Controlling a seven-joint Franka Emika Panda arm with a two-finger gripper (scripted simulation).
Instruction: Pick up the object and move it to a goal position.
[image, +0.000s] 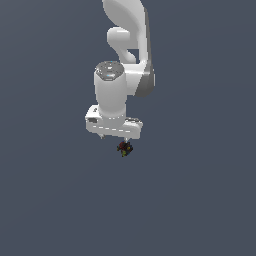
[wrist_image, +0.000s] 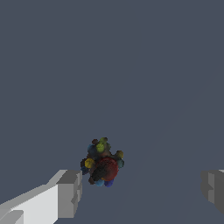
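On the plain grey surface (wrist_image: 109, 65), the white pincer (wrist_image: 140, 188) gapes wide and empty, the tiny dark flecked object (wrist_image: 102, 162) lying near one finger (wrist_image: 69, 192), so closing may nudge it aside rather than grip it.

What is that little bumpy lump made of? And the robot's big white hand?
It's a simulator render, so only guesses. The lump looks like a dull, dark clump of tiny balls, red, yellow-green and blue, maybe clay or beads; its bumpy surface has no shine. The end effector looks like smooth white plastic or painted metal with soft highlights; its fingers look matte grey.
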